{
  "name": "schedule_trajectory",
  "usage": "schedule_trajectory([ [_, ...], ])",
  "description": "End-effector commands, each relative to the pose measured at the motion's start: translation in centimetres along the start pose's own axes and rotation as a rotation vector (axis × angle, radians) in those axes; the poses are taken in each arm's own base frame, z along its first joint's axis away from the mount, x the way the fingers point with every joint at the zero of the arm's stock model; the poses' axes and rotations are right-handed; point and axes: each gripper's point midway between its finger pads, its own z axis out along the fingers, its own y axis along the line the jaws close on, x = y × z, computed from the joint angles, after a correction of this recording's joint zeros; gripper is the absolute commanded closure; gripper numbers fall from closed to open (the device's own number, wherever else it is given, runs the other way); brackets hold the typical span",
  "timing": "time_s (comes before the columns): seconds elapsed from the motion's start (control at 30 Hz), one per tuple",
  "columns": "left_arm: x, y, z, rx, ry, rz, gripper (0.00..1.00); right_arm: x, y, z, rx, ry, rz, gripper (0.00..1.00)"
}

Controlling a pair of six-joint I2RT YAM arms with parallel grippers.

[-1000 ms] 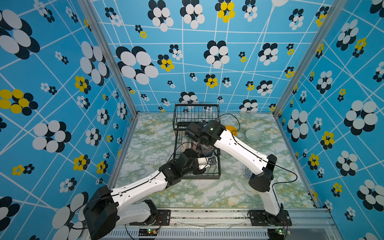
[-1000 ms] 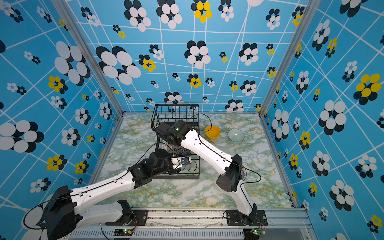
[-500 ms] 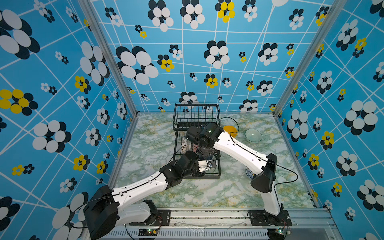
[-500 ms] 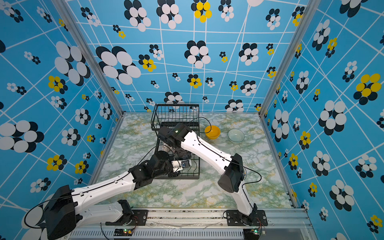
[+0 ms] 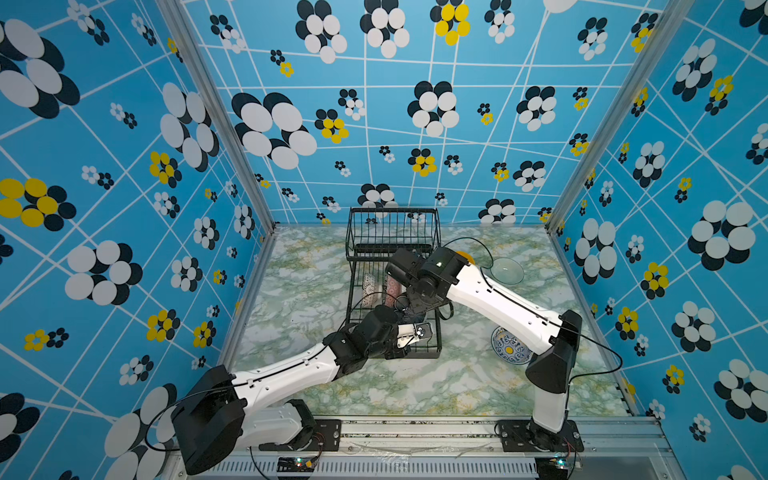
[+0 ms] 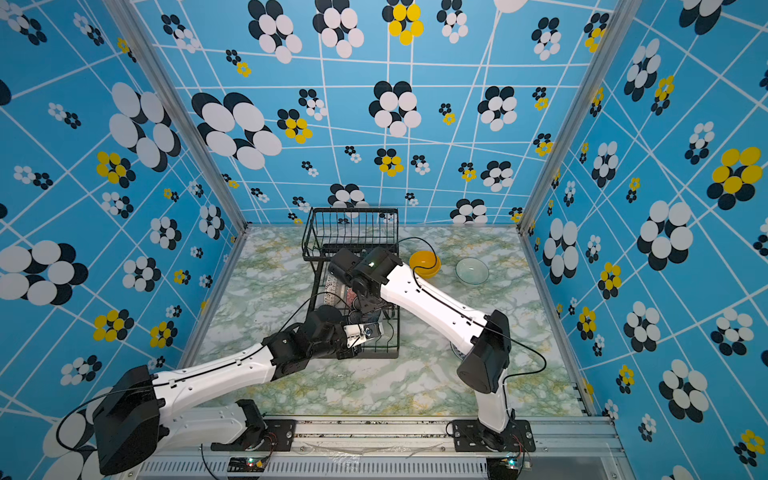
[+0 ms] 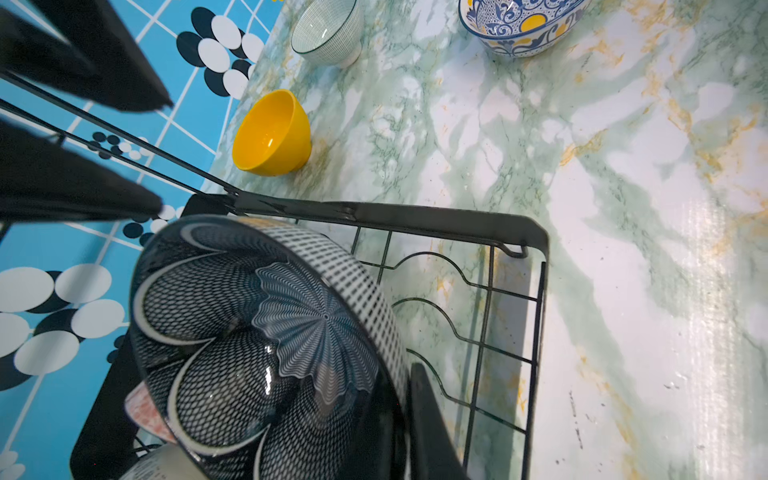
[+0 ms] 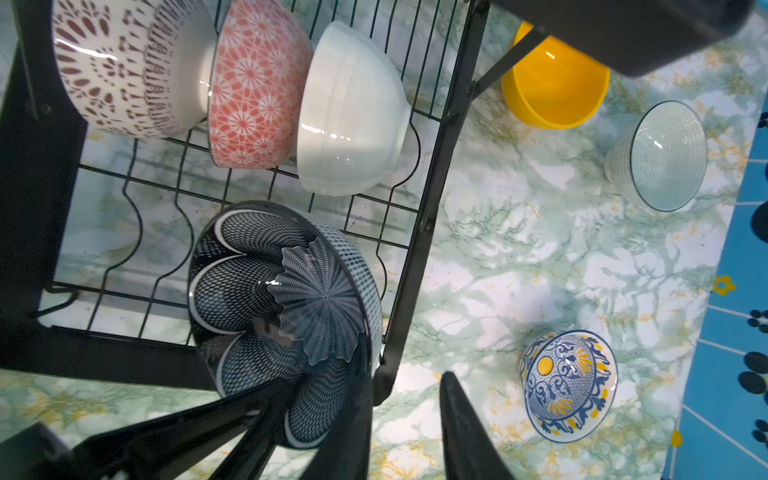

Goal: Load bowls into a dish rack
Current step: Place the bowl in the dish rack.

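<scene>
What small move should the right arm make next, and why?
Probably lift the right gripper straight back out of the dish rack. Its jaws stand open with nothing between them, while the left gripper is shut on the rim of the dark patterned bowl, held tilted above the front of the rack. Backing off gives room to seat it.
</scene>
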Motion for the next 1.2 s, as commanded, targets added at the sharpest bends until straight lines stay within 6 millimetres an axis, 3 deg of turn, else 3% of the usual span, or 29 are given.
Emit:
schedule_trajectory([
  [0.0, -1.2, 0.6, -0.1, -0.033, -0.05, -0.043, 1.0, -1.0, -0.3, -1.1, -0.076, -0.052, 0.056, 0.66],
  [0.23, -1.8, 0.6, -1.6, -0.034, -0.113, -0.186, 1.0, -1.1, -2.8, -1.9, -0.143, -0.174, 0.199, 0.61],
  [0.37, -2.1, 0.4, -2.4, -0.029, -0.151, -0.274, 1.0, -0.7, -3.2, -2.2, -0.249, -0.273, 0.289, 0.43],
  [0.53, -3.0, 0.6, -3.8, -0.026, -0.217, -0.387, 1.0, 0.5, -3.4, -2.0, -0.322, -0.347, 0.336, 0.12],
  [0.63, -3.7, 0.7, -4.6, -0.004, -0.257, -0.467, 1.0, 1.6, -3.4, -1.6, -0.356, -0.367, 0.344, 0.01],
  [1.0, -5.1, 1.9, -7.2, 0.077, -0.426, -0.827, 1.0, 4.1, -1.7, -1.0, -0.49, -0.441, 0.287, 0.0],
  [1.17, -4.4, 3.5, -8.6, 0.107, -0.537, -1.061, 1.0, 4.9, -0.5, -1.7, -0.477, -0.512, 0.198, 0.0],
])
